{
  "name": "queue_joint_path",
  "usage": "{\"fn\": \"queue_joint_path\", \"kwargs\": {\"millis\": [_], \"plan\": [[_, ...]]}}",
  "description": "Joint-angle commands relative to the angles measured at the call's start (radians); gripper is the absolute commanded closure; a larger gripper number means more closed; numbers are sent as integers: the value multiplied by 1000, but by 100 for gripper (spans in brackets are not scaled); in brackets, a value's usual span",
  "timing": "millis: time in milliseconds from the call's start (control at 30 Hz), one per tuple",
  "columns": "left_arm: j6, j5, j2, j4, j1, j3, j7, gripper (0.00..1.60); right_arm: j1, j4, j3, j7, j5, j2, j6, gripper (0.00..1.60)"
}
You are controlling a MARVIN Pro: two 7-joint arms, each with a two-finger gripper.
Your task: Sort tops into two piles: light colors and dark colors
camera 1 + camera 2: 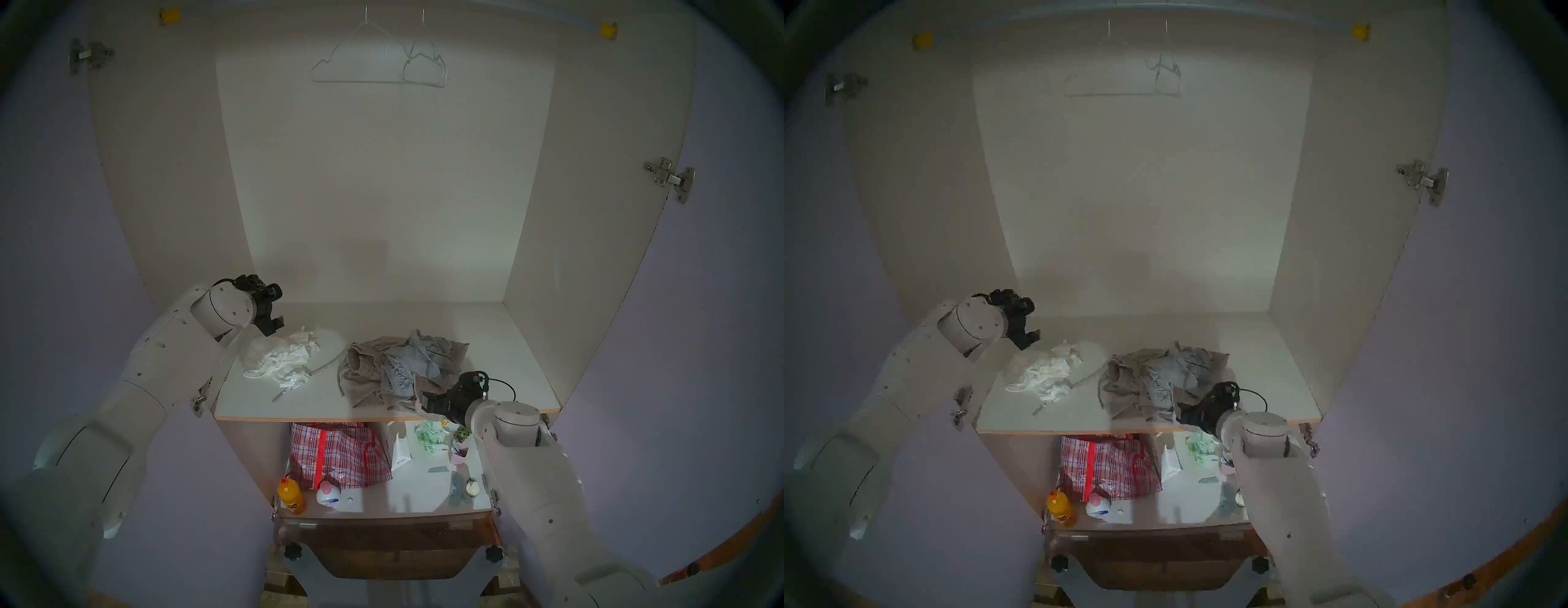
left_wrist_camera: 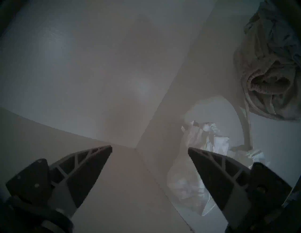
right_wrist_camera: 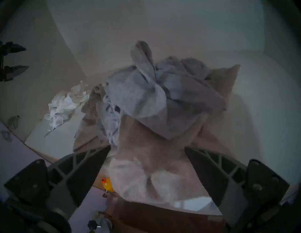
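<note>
On the upper shelf (image 1: 500,339) the thin white strappy top (image 1: 280,358) lies as a small heap on the left. The grey-blue top (image 1: 418,354) lies on the beige-taupe knit (image 1: 360,373) as a larger heap on the right. One cord (image 1: 326,366) of the knit runs toward the white heap. My left gripper (image 1: 275,308) is open and empty, just above and left of the white top (image 2: 211,143). My right gripper (image 1: 428,403) is open at the shelf's front edge, with its fingers on either side of the knit's near edge (image 3: 154,154), below the grey-blue top (image 3: 143,97).
Cupboard walls close in the shelf on the left, right and back. Two white hangers (image 1: 377,68) hang overhead. On the lower shelf are a red plaid bag (image 1: 339,454), a green-and-white cloth (image 1: 428,435), an orange bottle (image 1: 291,494) and small items.
</note>
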Motion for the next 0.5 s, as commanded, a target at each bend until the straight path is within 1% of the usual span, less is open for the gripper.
{"fn": "queue_joint_path", "kwargs": {"millis": [0,67,133,200,233,267,300,333,400,467], "plan": [[1,-2,0,-19,-36,-14,2,0,76,-28,-25,7,-12,-19,-80,0],[3,-2,0,-20,-36,-14,2,0,91,-8,-45,12,-24,-19,-115,0],[5,-2,0,-21,-37,-14,1,0,121,44,-66,6,-36,-23,-142,0],[5,-2,0,-21,-37,-13,1,0,164,119,-91,-3,-55,-31,-163,0],[5,-2,0,-20,-37,-13,1,0,184,155,-111,-29,-76,-35,-176,0],[5,-2,0,-21,-37,-13,1,0,218,220,-124,-35,-76,-41,-208,0],[5,-2,0,-21,-37,-13,1,0,225,233,-129,-44,-77,-45,-206,0],[6,-2,0,-21,-37,-13,1,0,262,305,-140,-48,-72,-51,-242,0],[5,-2,0,-20,-37,-13,1,0,285,343,-146,-60,-76,-55,-266,0],[5,-2,0,-20,-37,-13,1,0,317,407,-146,-68,-74,-65,-306,0]]}}
